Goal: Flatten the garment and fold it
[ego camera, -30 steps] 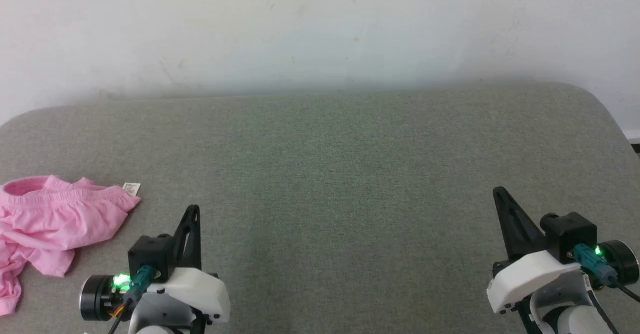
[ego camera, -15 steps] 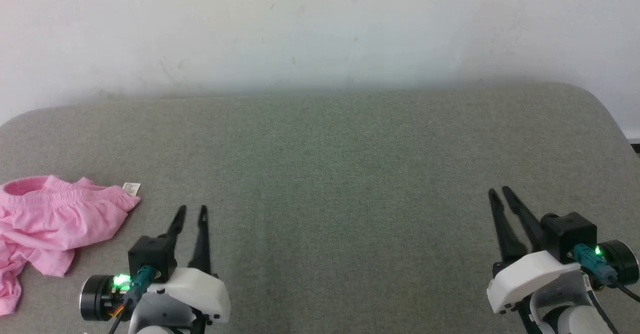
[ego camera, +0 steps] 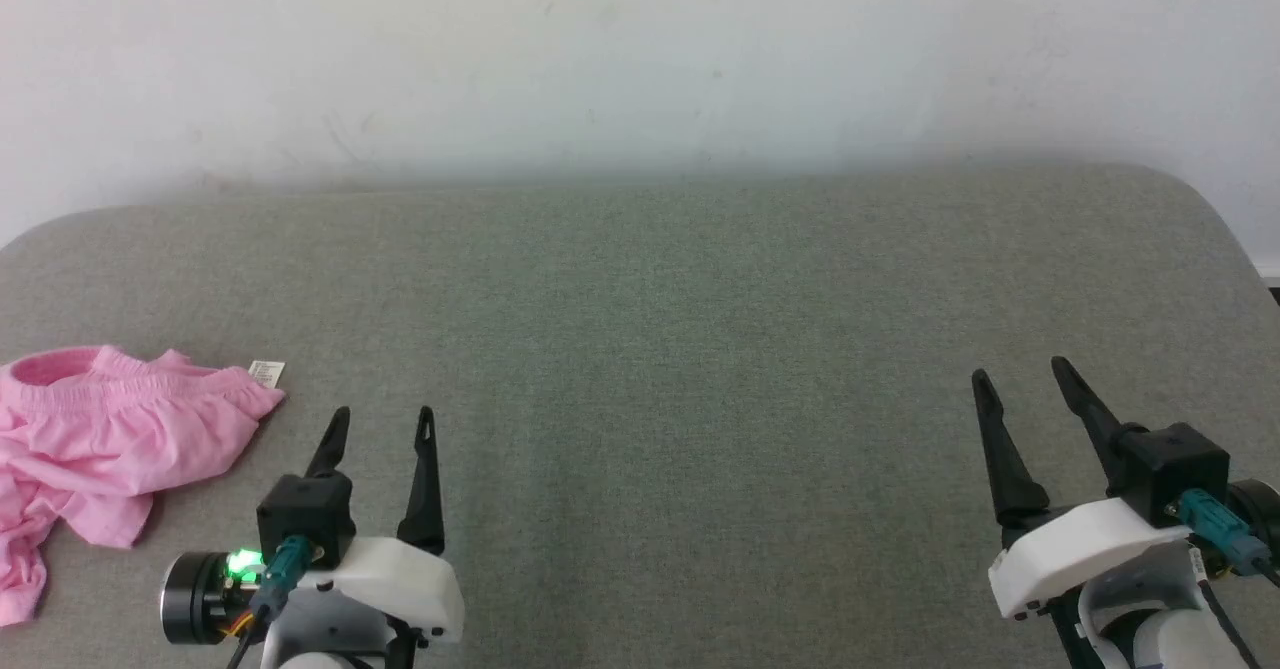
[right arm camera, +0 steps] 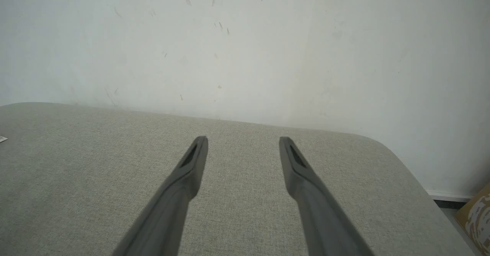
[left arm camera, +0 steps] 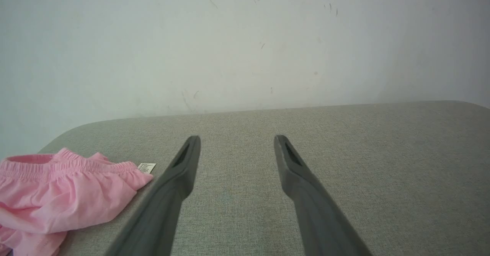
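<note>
The light-pink garment point(ego camera: 110, 444) lies crumpled at the far left of the grey cushion, its gathered waistband toward the wall and its small white label point(ego camera: 267, 373) at its right corner. The left wrist view has the garment point(left arm camera: 61, 194) at lower left, with the label point(left arm camera: 146, 167) beside it. My left gripper point(ego camera: 383, 417) hovers open just right of the garment, apart from it, nothing between its fingers point(left arm camera: 183, 164). Far to the right, my right gripper point(ego camera: 1020, 373) is open over bare cushion, its fingers point(right arm camera: 195, 160) spread and holding nothing.
The grey fabric cushion point(ego camera: 660, 349) spans the whole workspace, backed by a white wall point(ego camera: 640, 49). Its rounded right corner point(right arm camera: 386, 149) drops off to the floor, where a brown patterned object point(right arm camera: 476, 214) sits at the edge.
Both grippers have gone from shut to open, their fingers spreading step by step. The head view has shifted slightly. The garment has not moved.
</note>
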